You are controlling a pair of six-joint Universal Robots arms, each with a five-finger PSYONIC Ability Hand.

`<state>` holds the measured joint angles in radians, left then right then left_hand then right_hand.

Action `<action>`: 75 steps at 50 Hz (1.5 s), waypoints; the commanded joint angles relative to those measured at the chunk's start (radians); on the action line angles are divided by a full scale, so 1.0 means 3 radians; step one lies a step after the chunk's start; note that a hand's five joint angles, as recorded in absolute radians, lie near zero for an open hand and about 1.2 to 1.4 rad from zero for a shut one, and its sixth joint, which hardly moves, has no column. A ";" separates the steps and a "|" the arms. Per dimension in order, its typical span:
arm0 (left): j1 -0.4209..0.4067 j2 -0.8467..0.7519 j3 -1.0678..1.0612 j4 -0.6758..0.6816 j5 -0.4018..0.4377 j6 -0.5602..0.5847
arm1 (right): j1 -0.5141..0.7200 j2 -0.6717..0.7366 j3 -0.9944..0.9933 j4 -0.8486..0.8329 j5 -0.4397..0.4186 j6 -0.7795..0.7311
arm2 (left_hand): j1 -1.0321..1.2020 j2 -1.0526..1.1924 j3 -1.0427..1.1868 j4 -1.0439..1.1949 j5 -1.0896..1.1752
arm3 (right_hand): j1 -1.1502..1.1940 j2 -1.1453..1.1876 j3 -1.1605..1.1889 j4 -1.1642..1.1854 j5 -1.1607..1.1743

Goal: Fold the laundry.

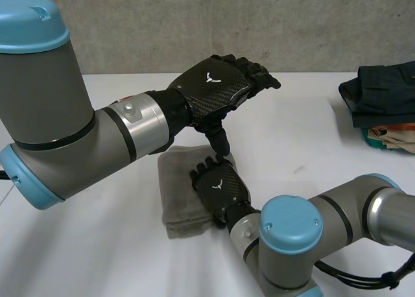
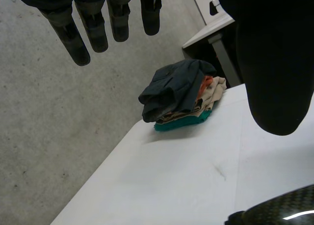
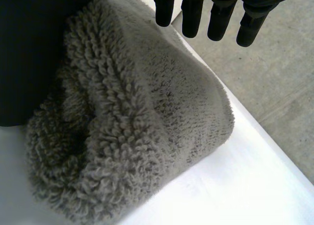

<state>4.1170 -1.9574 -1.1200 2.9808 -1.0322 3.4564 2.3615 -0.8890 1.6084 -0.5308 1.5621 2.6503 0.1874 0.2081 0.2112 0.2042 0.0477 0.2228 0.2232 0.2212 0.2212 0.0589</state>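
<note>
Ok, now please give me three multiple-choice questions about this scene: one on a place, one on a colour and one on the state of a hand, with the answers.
1. Where does the right hand rest?
A) in the air
B) on the grey towel
C) on a chair

2. What colour is the top garment of the pile of clothes?
A) dark blue-grey
B) white
C) yellow

3. How is the left hand?
A) shut on the towel
B) pinching a garment
C) open, holding nothing

Answers:
1 B: the head view shows its palm lying on the towel.
2 A: the dark cloth lies over orange, beige and teal layers.
3 C: its wrist view shows straight fingers and no cloth in them.
</note>
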 commanded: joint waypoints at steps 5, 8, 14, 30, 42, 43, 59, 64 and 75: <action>0.0001 0.0005 0.0016 0.0009 -0.0006 -0.0001 | -0.0048 -0.0104 -0.0171 -0.0148 -0.0042 0.0057 | -0.0043 -0.0112 -0.0122 -0.0099 -0.0159 | 0.3912 0.3910 0.3917 0.3917 0.3876; 0.0001 0.0015 0.0041 0.0019 -0.0006 -0.0001 | -0.0125 -0.0232 -0.0227 -0.0164 -0.0042 0.0068 | -0.0043 -0.0112 -0.0122 -0.0099 -0.0159 | 0.3912 0.3910 0.3917 0.3917 0.3876; -0.0005 0.0041 0.0087 0.0025 -0.0006 -0.0001 | -0.0217 -0.0197 -0.0437 0.0081 -0.0083 0.0185 | -0.0043 -0.0112 -0.0122 -0.0099 -0.0159 | 0.3578 0.3577 0.3583 0.3583 0.3543; -0.0035 0.0261 0.0297 0.0152 -0.0031 -0.0220 | -0.1280 -0.0555 -0.1495 -0.0071 -0.0257 0.0385 | -0.0043 -0.0112 -0.0122 -0.0099 -0.0159 | 0.3912 0.3910 0.3917 0.3917 0.3876; -0.0025 0.0394 0.0215 0.0413 -0.0037 -0.0553 | -0.2660 -0.0560 -0.1644 -0.0307 -0.0814 0.0661 | -0.0043 -0.0112 -0.0122 -0.0099 -0.0159 | 0.3912 0.3910 0.3917 0.3917 0.3876; -0.0025 0.0394 0.0205 0.0413 -0.0037 -0.0553 | -0.2833 -0.0499 -0.1659 -0.0302 -0.0941 0.0696 | -0.0043 -0.0112 -0.0122 -0.0099 -0.0159 | 0.3912 0.3910 0.3917 0.3917 0.3876; -0.0025 0.0199 0.0036 0.0418 -0.0031 -0.0533 | -0.3740 0.0483 -0.1567 -0.0266 -0.1858 0.0334 | -0.0043 -0.0112 -0.0122 -0.0099 -0.0159 | 0.3912 0.3910 0.3917 0.3917 0.3876; -0.0030 0.0199 0.0072 0.0418 -0.0026 -0.0533 | -0.3755 0.0326 -0.1460 -0.0256 -0.1883 0.0282 | -0.0043 -0.0112 -0.0122 -0.0099 -0.0159 | -0.0161 -0.0162 -0.0156 -0.0156 -0.0196; -0.0051 0.0251 0.0082 0.0418 -0.0031 -0.0548 | -0.3786 -0.0732 -0.0801 0.0218 -0.1797 0.0681 | -0.0043 -0.0112 -0.0122 -0.0099 -0.0159 | -0.0161 -0.0162 -0.0156 -0.0156 -0.0196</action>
<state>4.1068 -1.8913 -1.0946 3.1063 -1.0411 3.2944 1.2321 -0.9155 1.2586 -0.5787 1.0060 2.7632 0.1874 0.2081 0.2112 0.2042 0.0477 0.2284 0.2136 0.2092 0.2099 0.0486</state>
